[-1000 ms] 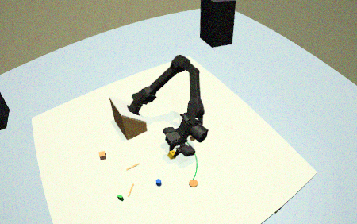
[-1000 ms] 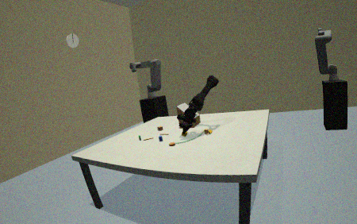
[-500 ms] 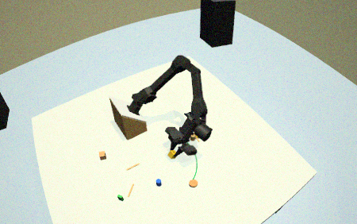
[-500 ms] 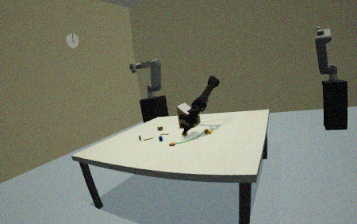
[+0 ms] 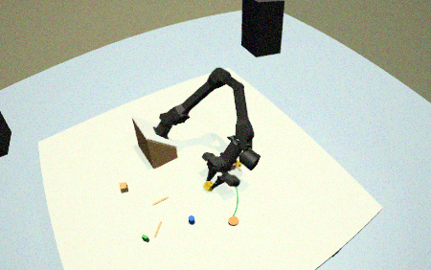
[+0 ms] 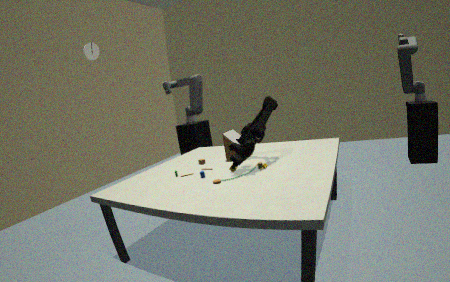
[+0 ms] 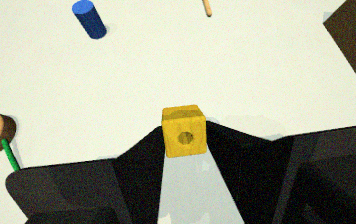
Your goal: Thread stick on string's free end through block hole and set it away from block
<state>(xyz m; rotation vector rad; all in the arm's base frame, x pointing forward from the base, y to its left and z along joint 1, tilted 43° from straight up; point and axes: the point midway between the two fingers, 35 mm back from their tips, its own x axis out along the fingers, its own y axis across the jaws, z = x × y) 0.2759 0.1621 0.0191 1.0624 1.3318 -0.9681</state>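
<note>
You have the tool (image 5: 209,185) (image 6: 233,168) (image 7: 183,128) clamped on a small yellow cube (image 5: 208,186) (image 6: 233,170) (image 7: 184,135), its round hole showing between the fingers in the wrist view. It is low over the counter (image 5: 287,191) (image 6: 280,200) (image 7: 250,65); you cannot tell whether it touches. I take this to be the holed block, so you are likely handling or turning it before threading, with the stick not in your grip. The green string (image 5: 238,201) (image 6: 239,177) (image 7: 11,155) runs from the round button (image 5: 233,220) (image 6: 217,181) (image 7: 4,130) towards another yellow piece (image 5: 238,164) (image 6: 264,166); the string's own stick should be near there, though you can't pick it out for sure. The blue cylinder (image 5: 192,219) (image 6: 202,174) (image 7: 90,20) and the brown wedge (image 5: 163,152) (image 6: 228,150) (image 7: 345,35) stand well apart from the cube. Next, you'd want the cube flat on the counter with its hole facing an open approach, then an easy release and a straight withdrawal so it doesn't tip. After that, go for the stick on the string, and mind that the tool doesn't snag the line. Lifting the cube would break the rule that the block stays down.
</note>
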